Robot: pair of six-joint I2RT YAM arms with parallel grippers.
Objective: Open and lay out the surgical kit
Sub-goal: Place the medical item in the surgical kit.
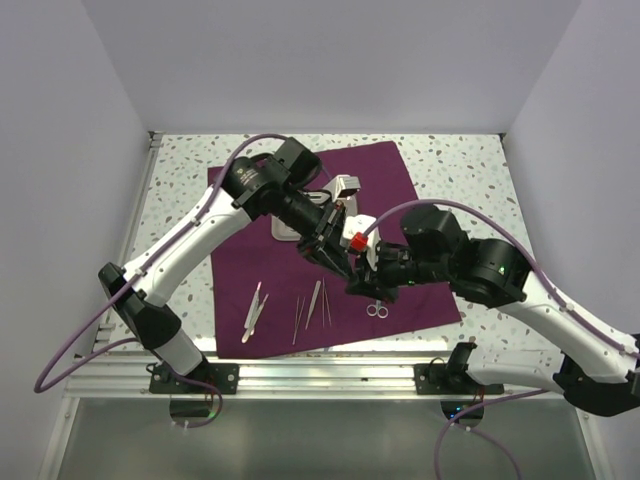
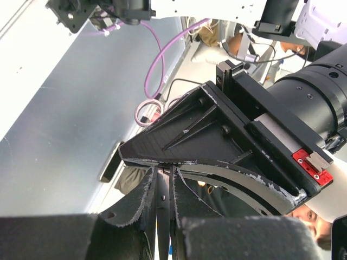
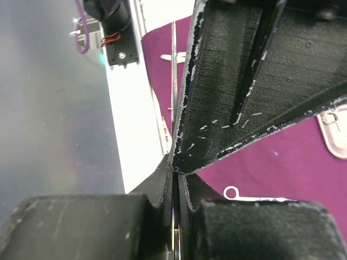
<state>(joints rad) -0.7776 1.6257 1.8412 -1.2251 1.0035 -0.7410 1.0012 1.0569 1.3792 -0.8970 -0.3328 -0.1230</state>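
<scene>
Both the left gripper (image 2: 162,181) and right gripper (image 3: 174,187) pinched one thin silver instrument (image 3: 173,81) above the purple cloth (image 1: 400,180), seemingly mid-handover; next, one needed to let go.

left arm (image 1: 200,230) arcs from its base over the purple cloth (image 1: 400,180), wrist pitched down at cloth centre. right arm (image 1: 540,295) folds in low from the cloth's right edge. left gripper (image 2: 162,181) and right gripper (image 3: 175,176) meet tip to tip above cloth centre, both pinched on the thin silver instrument (image 3: 173,70).
</scene>
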